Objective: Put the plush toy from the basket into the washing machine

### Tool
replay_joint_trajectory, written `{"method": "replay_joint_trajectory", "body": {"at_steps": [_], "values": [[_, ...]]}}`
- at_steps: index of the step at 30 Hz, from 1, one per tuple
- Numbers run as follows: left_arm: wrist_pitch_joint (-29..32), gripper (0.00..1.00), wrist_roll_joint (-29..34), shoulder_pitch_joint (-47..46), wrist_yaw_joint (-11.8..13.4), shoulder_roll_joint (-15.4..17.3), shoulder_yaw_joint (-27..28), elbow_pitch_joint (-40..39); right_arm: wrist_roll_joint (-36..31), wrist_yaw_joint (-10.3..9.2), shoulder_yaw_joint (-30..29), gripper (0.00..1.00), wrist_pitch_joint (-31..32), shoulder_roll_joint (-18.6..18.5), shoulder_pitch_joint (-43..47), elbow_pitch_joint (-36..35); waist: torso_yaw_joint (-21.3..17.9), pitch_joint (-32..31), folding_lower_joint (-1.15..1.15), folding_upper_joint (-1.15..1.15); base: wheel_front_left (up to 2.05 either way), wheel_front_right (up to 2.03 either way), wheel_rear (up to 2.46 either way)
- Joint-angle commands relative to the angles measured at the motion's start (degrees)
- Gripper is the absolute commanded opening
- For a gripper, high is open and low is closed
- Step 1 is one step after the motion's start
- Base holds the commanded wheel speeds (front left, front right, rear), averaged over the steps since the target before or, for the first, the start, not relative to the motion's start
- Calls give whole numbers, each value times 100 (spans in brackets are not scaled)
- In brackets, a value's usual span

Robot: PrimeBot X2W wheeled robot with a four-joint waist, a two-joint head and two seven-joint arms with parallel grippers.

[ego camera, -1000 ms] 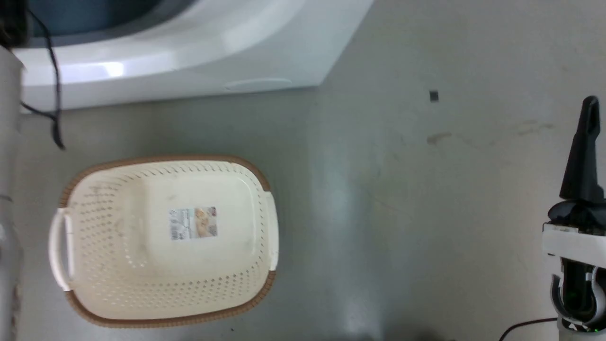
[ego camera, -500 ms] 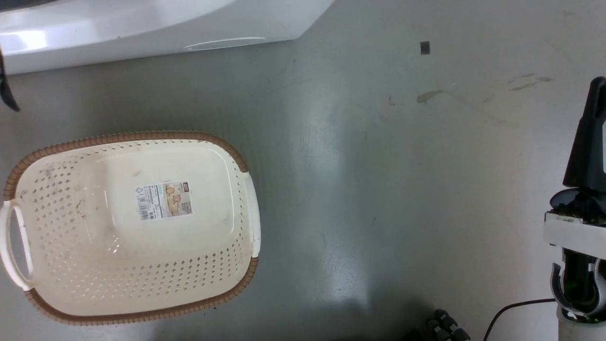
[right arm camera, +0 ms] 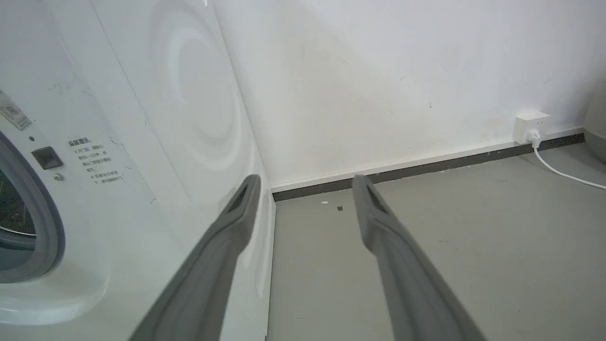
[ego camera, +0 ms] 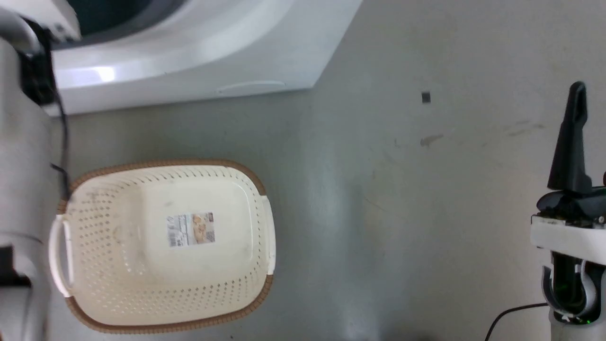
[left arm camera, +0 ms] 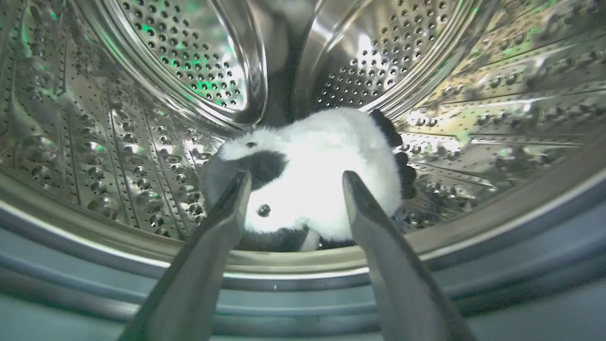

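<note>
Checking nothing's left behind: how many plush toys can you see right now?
1. The plush toy lies in the washing machine drum, beyond the open left gripper. The basket holds none.

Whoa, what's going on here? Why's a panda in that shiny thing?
The robot is loading laundry. The fluffy black-and-white panda plush toy lies in the steel perforated drum of the large white washing machine. The left gripper is open in front of it, holding nothing. The oval cream plastic basket sits on the floor without the toy.
</note>
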Motion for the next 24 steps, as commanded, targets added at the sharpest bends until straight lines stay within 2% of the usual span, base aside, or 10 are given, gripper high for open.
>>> {"method": "replay_joint_trajectory", "body": {"at_steps": [1,6,15,21,24], "values": [[-24,100,50,378,69,-81,62,-266,-99,3,24,100,-25,-3,102,18,172,-483,0,0,0,0,0],[-24,100,199,1693,254,-380,339,-1277,-281,3,14,100,-25,-3,341,92,391,-1057,0,0,0,0,0],[-24,100,576,3708,399,-859,755,-2891,-465,3,71,100,-25,-3,785,267,622,-2025,0,0,0,0,0],[-25,100,857,5025,197,-1201,865,-3746,-534,3,180,100,-25,-3,1258,420,749,-2761,0,0,0,0,0],[-25,100,1010,5549,94,-1270,900,-3974,-580,3,262,100,-25,-3,1458,473,778,-3018,0,0,0,0,0]]}}
